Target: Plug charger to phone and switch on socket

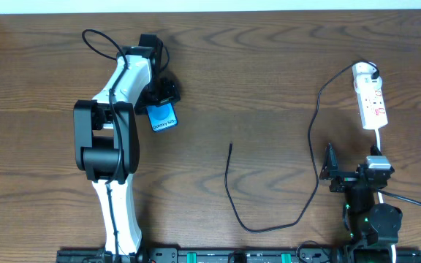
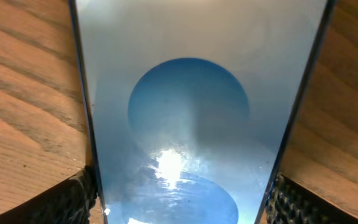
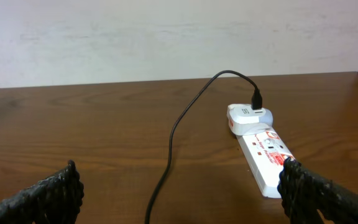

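Two arms at work, and the action is on the left. The left gripper straddles a slim, black-edged, glossy blue-screened phone a little left of the middle of the brown wood-grain table. Its ribbed black pads sit right against both long edges, but I cannot tell whether they are actually squeezing. The right gripper hangs with its jaws spread wide and holding nothing, facing a small white plastic power strip with red markings at the far right.

I'd expect that phone to be rigid, slick glass and easy to crack, so a gentle hold on the long edges looks right, with the port end left free. The long thin black charger cable is limp and light. It runs from a white adapter at the strip's far end and loops round to a loose plug tip mid-table, well apart from the phone. Best to pinch it just behind that tip.

As for writing, "Galaxy" shows on the screen, with further characters too small to be sure of. The strip's red print is unreadable.
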Controlling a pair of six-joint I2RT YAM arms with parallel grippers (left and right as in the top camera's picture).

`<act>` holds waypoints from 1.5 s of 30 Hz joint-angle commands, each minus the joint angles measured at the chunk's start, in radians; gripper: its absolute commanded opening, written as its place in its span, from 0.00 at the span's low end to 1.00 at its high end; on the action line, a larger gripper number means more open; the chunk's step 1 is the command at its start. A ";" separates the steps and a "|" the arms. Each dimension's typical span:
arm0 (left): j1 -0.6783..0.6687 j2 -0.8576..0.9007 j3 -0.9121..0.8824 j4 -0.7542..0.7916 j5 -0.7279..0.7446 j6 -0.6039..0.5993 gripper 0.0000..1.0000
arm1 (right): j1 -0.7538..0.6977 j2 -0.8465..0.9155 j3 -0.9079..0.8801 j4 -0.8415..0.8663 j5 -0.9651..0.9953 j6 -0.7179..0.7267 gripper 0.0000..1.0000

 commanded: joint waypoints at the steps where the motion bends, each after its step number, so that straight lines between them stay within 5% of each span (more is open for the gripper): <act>1: 0.012 0.064 -0.027 -0.026 -0.063 0.016 0.91 | 0.017 -0.005 -0.002 -0.005 -0.005 -0.008 0.99; 45: 0.007 0.064 -0.029 -0.006 0.027 0.031 0.92 | 0.017 -0.005 -0.002 -0.005 -0.005 -0.008 0.99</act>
